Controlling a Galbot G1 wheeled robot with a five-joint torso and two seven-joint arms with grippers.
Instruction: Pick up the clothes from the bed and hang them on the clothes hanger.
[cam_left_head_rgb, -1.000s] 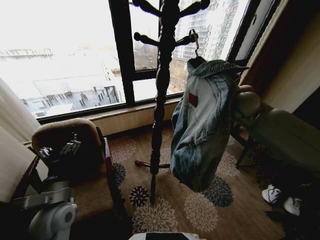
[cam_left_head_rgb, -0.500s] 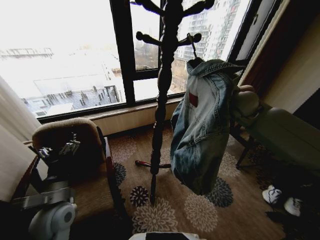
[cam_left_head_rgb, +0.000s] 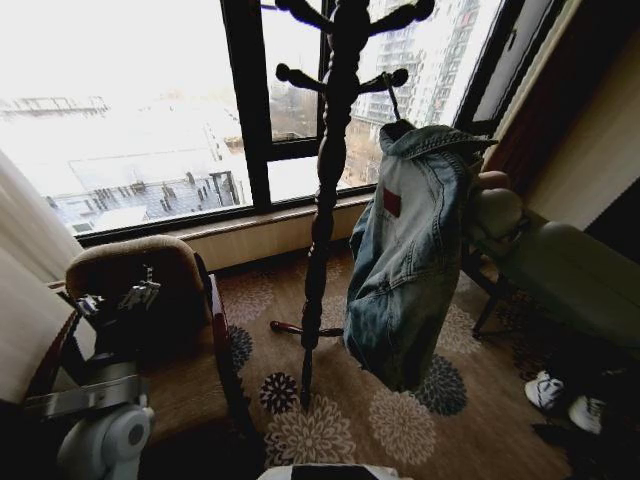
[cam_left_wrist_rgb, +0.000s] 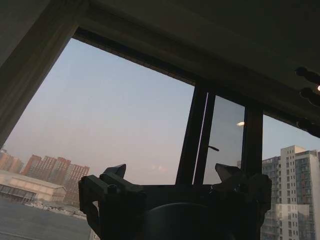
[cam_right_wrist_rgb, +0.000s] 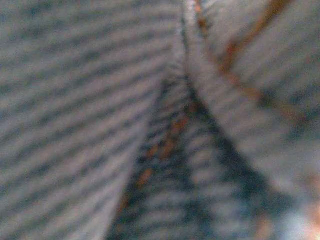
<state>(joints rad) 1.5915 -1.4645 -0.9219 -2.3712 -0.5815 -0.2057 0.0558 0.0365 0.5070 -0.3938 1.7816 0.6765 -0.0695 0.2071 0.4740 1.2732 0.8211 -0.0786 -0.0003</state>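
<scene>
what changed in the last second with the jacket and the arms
The denim jacket and its hanger hook have drifted slightly right and a little lower beside the coat stand, whose top shifted the same way, so some of this may be camera motion. Nothing was visibly grasped or let go. The stand's foot, the armchair and the open left claw stayed put.

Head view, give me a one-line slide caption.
Denim jacket on a black hanger beside the wooden coat stand, left gripper parked low.
</scene>
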